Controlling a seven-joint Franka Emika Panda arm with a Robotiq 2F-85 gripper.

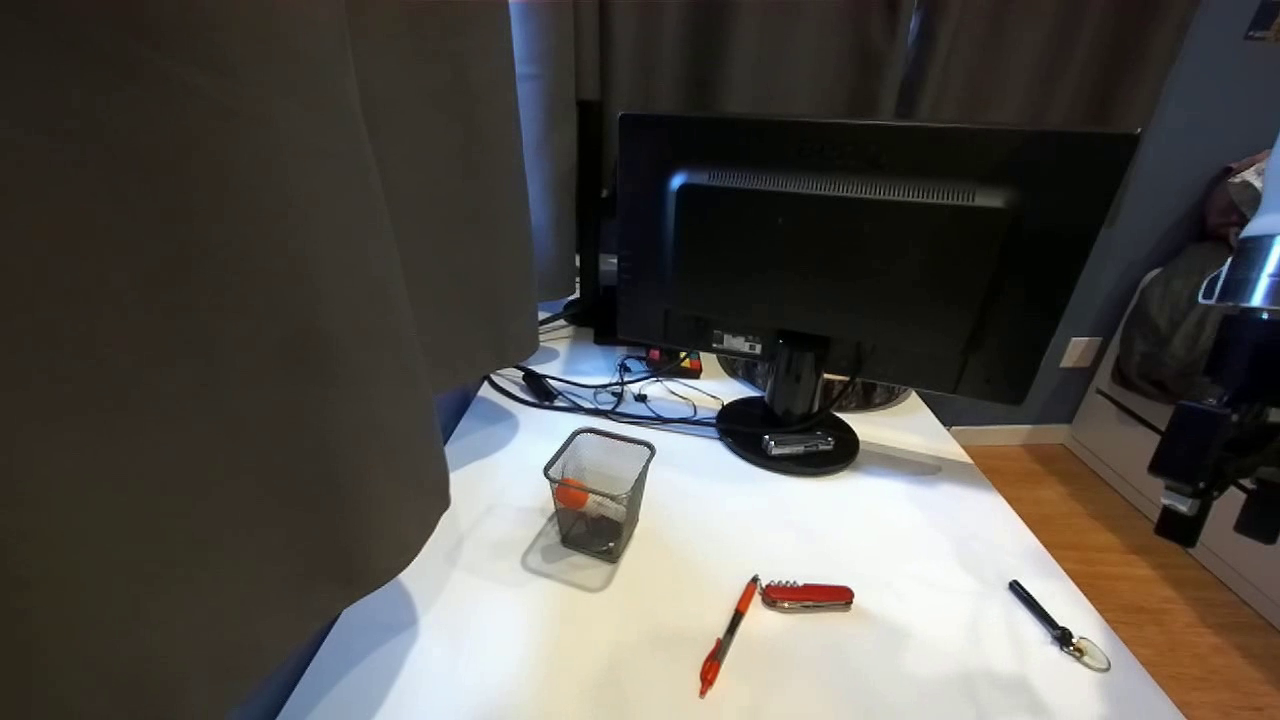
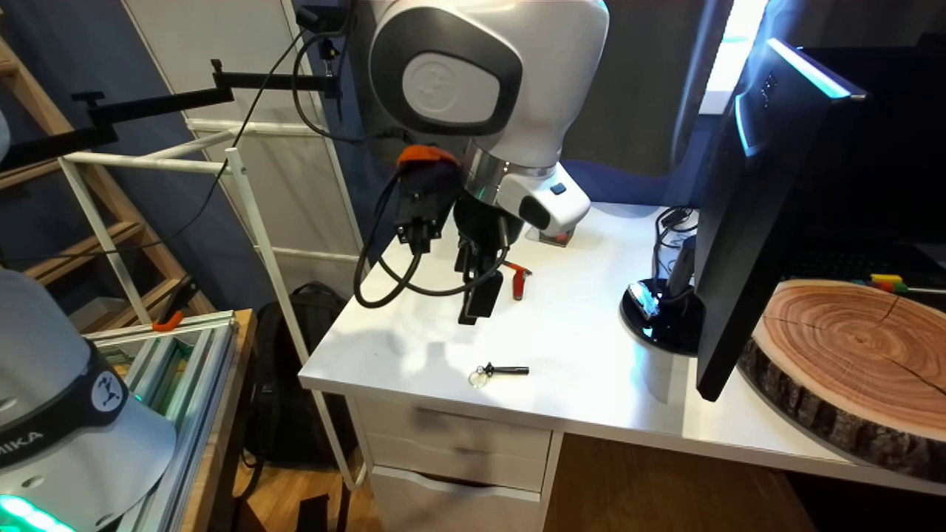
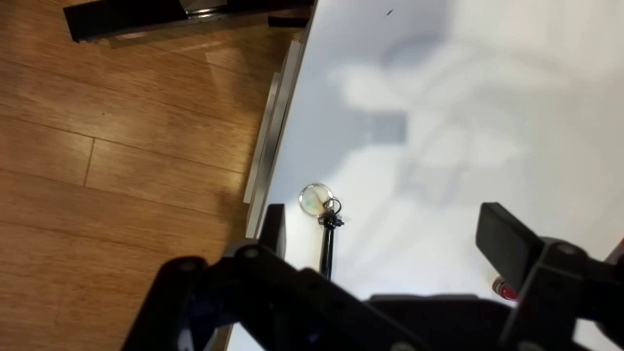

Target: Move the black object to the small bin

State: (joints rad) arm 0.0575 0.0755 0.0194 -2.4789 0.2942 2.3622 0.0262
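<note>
Wrist view: the black key-ring stick lies on the surface, seen within the span of the hand but off its centre, close to the finger at the picture's left. The hand's two fingers stand wide apart and hold nothing. The stick's long axis runs roughly square to the line joining the fingertips, an orientation that should suit a pinch across the slim shaft without a large turn of the wrist; a sideways shift to centre the stick, then a descent, appears to be the move called for. In an exterior view the hand hangs above the surface, apart from it, while the stick lies near the edge over the drawers. In an exterior view the wire-mesh pencil cup, the presumed destination, stands well apart from the stick, with a red ballpoint pen and a red pocket knife lying between. The stick is thin, straight and glossy black, with a knobbed collar at one end; there a small metal ring joins it to a pale round disc with a bright rim. Its plain end seems hidden behind the hand in the wrist view, but shows in both exterior views.
</note>
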